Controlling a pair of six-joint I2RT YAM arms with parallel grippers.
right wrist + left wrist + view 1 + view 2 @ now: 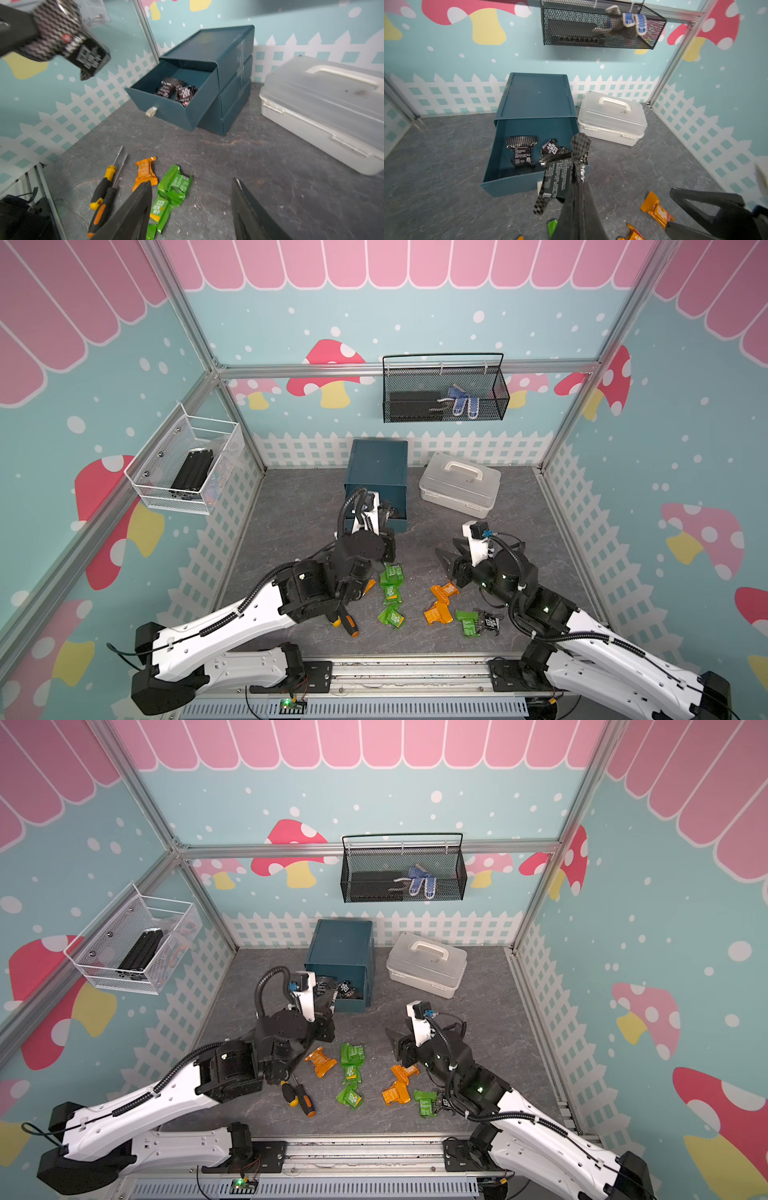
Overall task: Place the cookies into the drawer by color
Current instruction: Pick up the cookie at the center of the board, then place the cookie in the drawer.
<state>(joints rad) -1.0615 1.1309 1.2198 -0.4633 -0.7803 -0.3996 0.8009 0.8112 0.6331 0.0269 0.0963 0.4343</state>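
The left claw (pixel 580 184) grips a black cookie (pixel 557 178) at the open drawer (pixel 517 185), twelve o'clock on the table (pixel 436 166); the right claw (pixel 192 181) gapes empty. Only the right wrist view shows shut drawers (pixel 234 97) beneath.

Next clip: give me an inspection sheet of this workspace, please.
Surface: dark grey stone-look tabletop, pale scuffs.
Job's things: dark teal three-drawer cabinet, top drawer open, black foil cookie packets inside; green packets, orange packets and one black packet lie on the table.
Clutter: two screwdrivers with orange-and-black handles; pale grey plastic case, lid on.
Grippers: left gripper shut on a black checkered packet; right gripper open, empty.
Cables: black ribbed cables loop over both wrists.
Surroundings: black mesh wall basket, white mesh wall basket, mushroom-print walls.
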